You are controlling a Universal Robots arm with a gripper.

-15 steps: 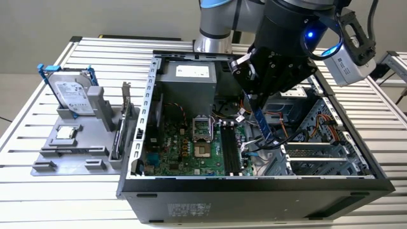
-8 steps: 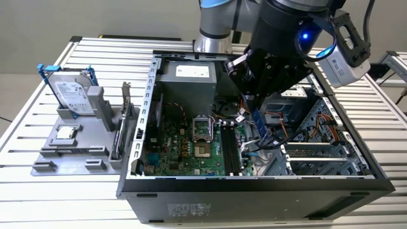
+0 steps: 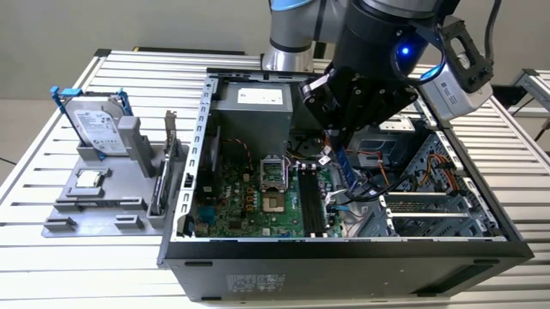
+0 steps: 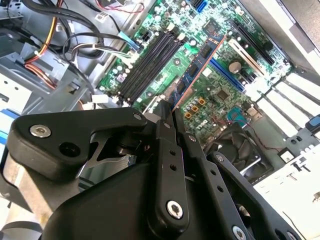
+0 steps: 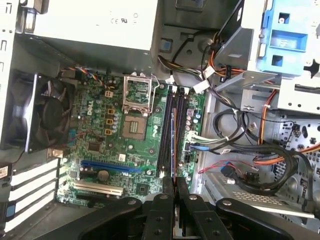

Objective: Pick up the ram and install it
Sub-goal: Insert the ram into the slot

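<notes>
The open computer case (image 3: pixel 344 248) lies on its side on the slatted worktop (image 3: pixel 51 257), so the motherboard (image 3: pixel 249 203) faces up and can be reached from above. Near the worktop's edge at the exterior view's left stands a grey holder (image 3: pixel 103 193). It keeps the silver hard drive (image 3: pixel 93 125) and a dark card (image 3: pixel 167 161) upright, probably so each part is easy to take.

The arm reaches down into the case. Its gripper (image 4: pixel 167 112) is closed narrow on the ram (image 4: pixel 197 67), a thin blue stick held on its edge by one end. In the exterior view the ram (image 3: pixel 342 164) hangs under the fingers, to the right of the black memory slots (image 3: pixel 311 203). In the second wrist view its length runs nearly the same way as the slots (image 4: pixel 150 62), which I judge is to line it up for seating. It seems to be clear of them, not yet pressed in.
</notes>
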